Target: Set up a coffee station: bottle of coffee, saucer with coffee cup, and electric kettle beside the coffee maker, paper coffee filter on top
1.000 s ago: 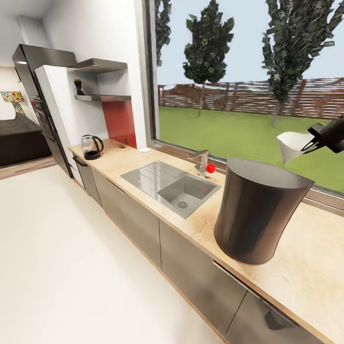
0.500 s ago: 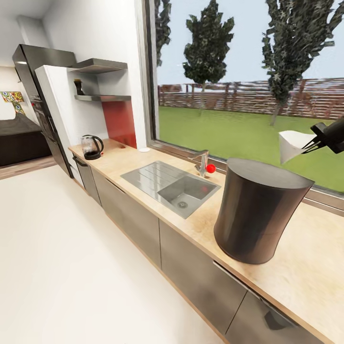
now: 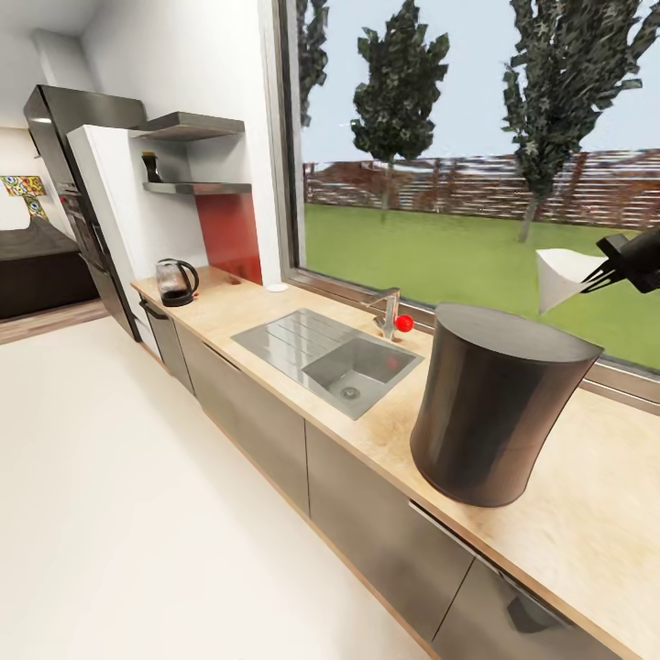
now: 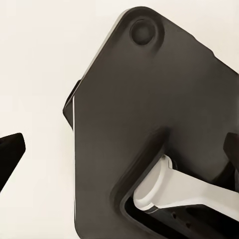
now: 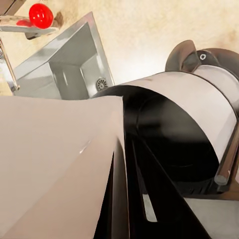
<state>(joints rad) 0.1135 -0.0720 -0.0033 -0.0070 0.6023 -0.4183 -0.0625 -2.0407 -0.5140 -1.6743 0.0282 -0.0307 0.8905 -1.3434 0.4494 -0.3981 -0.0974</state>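
Pinching the white paper coffee filter (image 3: 561, 278) by one edge, the right fingers (image 3: 596, 272) hold it in the air, up and to the window side of the coffee maker (image 3: 495, 408), clear of its top rim. From the right wrist view the filter (image 5: 55, 164) spreads as a pale cone right against the dark fingers (image 5: 149, 199), and past it lie the coffee maker's open dark top (image 5: 169, 144), the steel sink (image 5: 74, 64) and the red-knobbed tap (image 5: 40, 15), detail the head view cannot give. The left wrist view looks at a dark flat robot panel (image 4: 149, 124) over pale floor; I cannot tell how the left fingers stand.

Farther from the fingers, the coffee maker stands upright on the desk (image 3: 596, 522), the light wood worktop over grey cabinet fronts. Beyond the sink (image 3: 330, 353), at the desk's far end, sits the electric kettle (image 3: 175, 281), with the saucer (image 3: 276, 288) a small white disc near the red wall panel. Above them, the kitchen shelf (image 3: 197, 188) carries the bottle of coffee (image 3: 151, 168), blurred at this range. A large window (image 3: 458, 165) shows lawn and trees.
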